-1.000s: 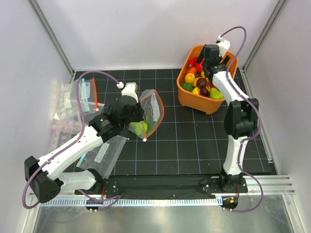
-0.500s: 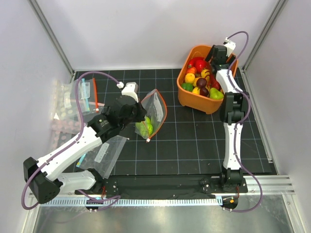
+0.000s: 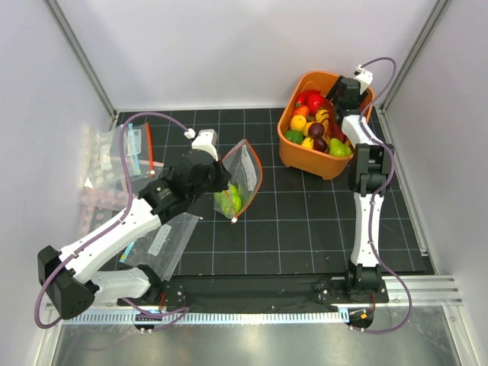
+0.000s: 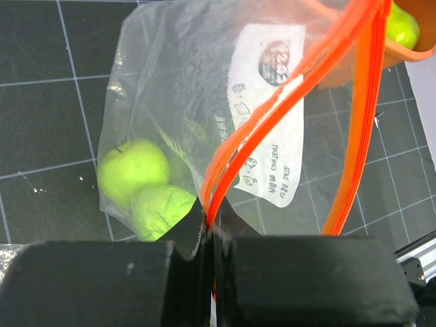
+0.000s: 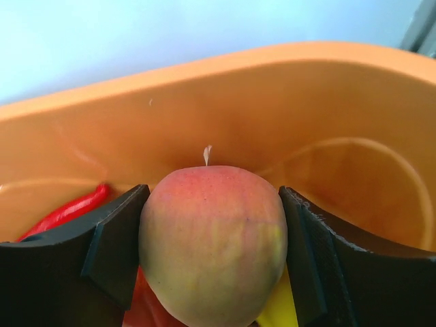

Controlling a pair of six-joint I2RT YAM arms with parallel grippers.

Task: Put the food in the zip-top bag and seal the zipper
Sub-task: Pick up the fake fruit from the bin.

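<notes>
The left pincer [image 4: 210, 235] is clamped shut on the orange-red zipper [image 4: 354, 102] of the zip-top bag [image 4: 170, 82]. It holds the bag up by that edge over the dark gridded desk [image 3: 305, 213], with the mouth gaping. Two green fruits [image 4: 133, 167] lie together in the bag's bottom. Its white label [image 4: 272, 136] is seen from the back through the plastic. A dark round logo sits at the top and lines of reversed print run below, too blurred to read.

A flat clear bag [image 3: 164, 240] lies on the desk under the left arm, and others [image 3: 114, 152] lie further left.

At the far right stands an orange basket [image 3: 305, 162] heaped with more food [image 3: 316, 130]. The right pincer [image 5: 212, 197] is down in its far corner. Both fingers [image 5: 112, 245] press the sides of a peach-coloured fruit [image 5: 214, 252], with a red chilli [image 5: 65, 211] beside it.

A second ago the right pincer hung higher over the basket with its jaws wider. The held bag hung in much the same shape then.
</notes>
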